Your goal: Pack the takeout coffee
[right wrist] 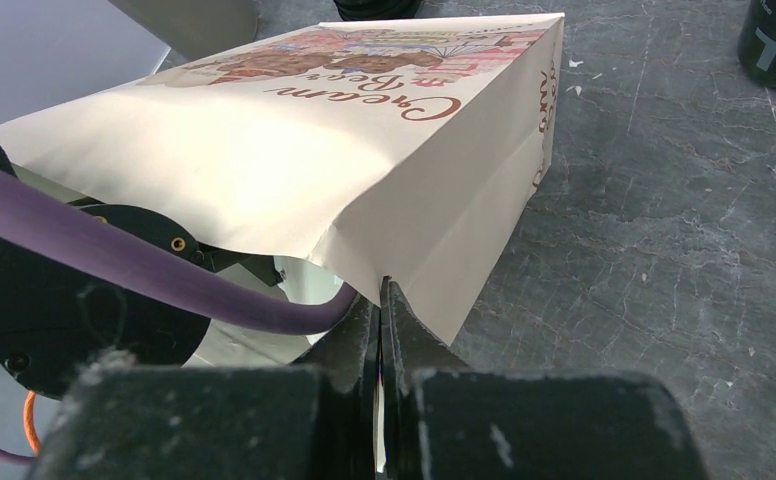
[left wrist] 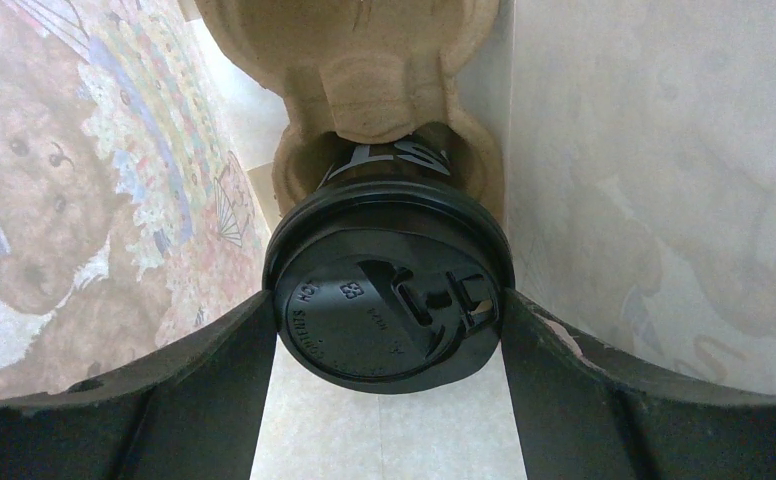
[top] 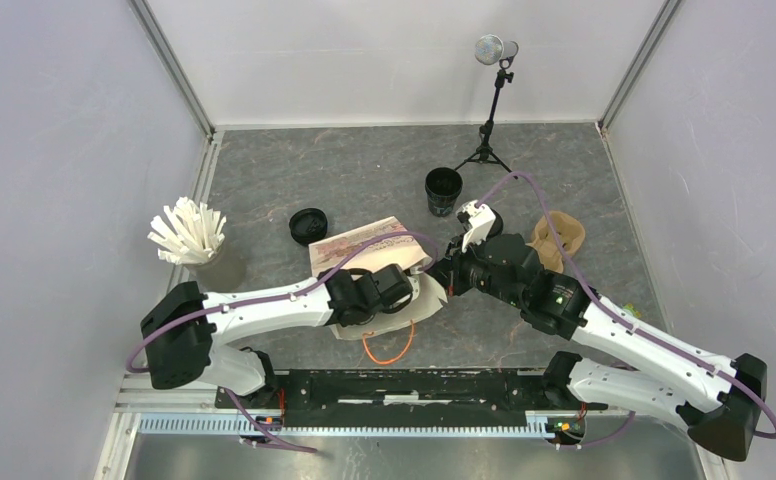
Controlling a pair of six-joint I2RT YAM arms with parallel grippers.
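While the paper bag [top: 364, 245] lies on its side on the grey table [top: 364, 170], mouth toward the arms, packing is partly done.

- Left arm reaches into the bag. Left gripper [left wrist: 386, 300]: jaws set wide, one finger against each side of the lid, so it has hold of the lidded cup [left wrist: 364, 260].
- That cup sits in a pocket of a brown pulp cup carrier [left wrist: 384, 70], deep inside the bag. Judged: one coffee is as good as packed, pending release and withdrawal.
- Right gripper [right wrist: 382, 300]: clamped tight on the bag's upper edge at the mouth, holding it up and open.
- Orange handle [top: 389, 350] trails out on the near side.
- A second carrier [top: 559, 238] lies outside, right of the bag.
- Left to do: an open cup [top: 443, 190] stands behind the bag, uncapped; a stack of lids lies well apart, beyond the bag's far left corner. The cup needs a lid and packing, I judge.

Writing:
- Bag top: "Cream Bear" in red script, teddy-bear print.
- Lidded cup: white "ST", partly hidden by the carrier.
- Open cup, right wrist view: "TA", cut off.
- Lid embossing: too small to read.
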